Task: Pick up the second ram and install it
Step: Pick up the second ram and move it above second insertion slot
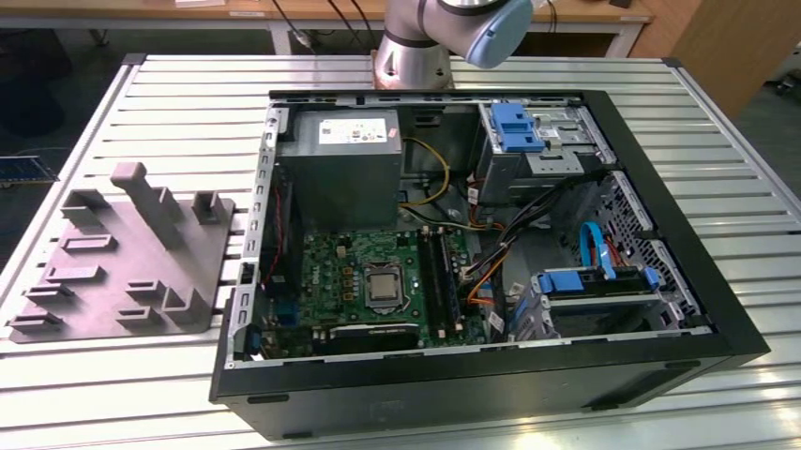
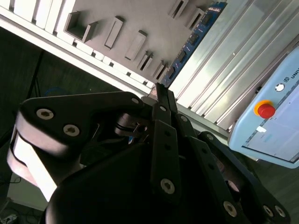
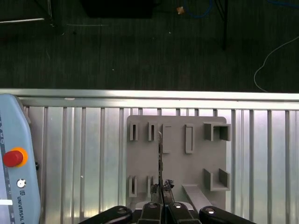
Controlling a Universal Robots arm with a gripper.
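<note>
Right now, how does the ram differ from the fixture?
The ram is a thin, narrow stick with a row of chips; the fixture is a broad grey plate with upright posts. The ram is clamped in the gripper, while the fixture lies on the table. Both are outside the case.

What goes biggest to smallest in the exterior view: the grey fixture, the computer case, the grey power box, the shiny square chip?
1. computer case
2. grey fixture
3. grey power box
4. shiny square chip
</note>
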